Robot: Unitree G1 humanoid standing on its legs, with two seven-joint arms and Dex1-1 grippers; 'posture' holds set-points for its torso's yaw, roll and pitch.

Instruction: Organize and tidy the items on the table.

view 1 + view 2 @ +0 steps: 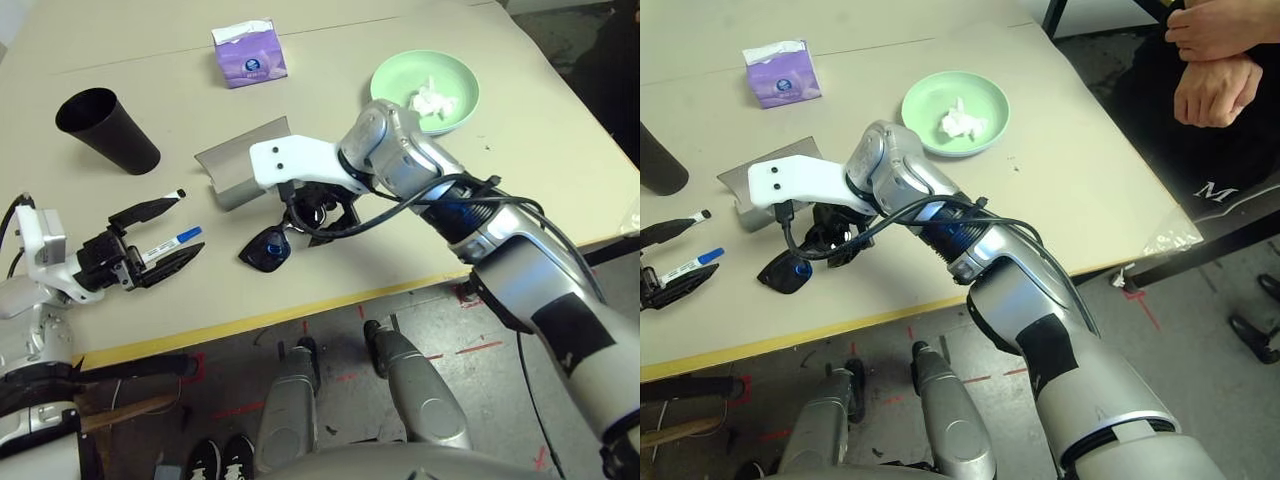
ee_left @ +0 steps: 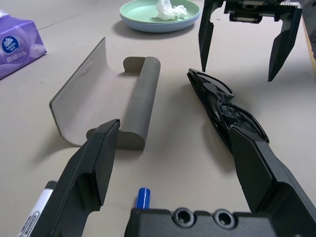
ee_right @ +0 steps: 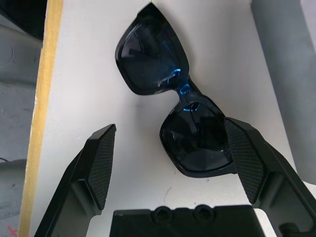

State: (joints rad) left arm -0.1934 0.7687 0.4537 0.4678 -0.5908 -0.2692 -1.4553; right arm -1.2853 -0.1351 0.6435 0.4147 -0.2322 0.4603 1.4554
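Folded black sunglasses [image 3: 170,98] lie on the table [image 1: 400,240] near its yellow front edge. My right gripper [image 3: 168,163] hangs open just above them, with one lens between its fingers. An open grey glasses case [image 1: 240,165] lies right behind the sunglasses. My left gripper [image 1: 180,225] is open low over the table's left front. A blue-capped marker [image 1: 172,242] lies between its fingers and a black-capped marker [image 1: 695,218] lies under one finger. A crumpled tissue [image 1: 432,100] sits in the green plate [image 1: 400,72].
A black cup [image 1: 105,130] is at the back left and a purple tissue box [image 1: 249,53] stands behind the case. A person's hands [image 1: 1215,60] rest beyond the table's right edge.
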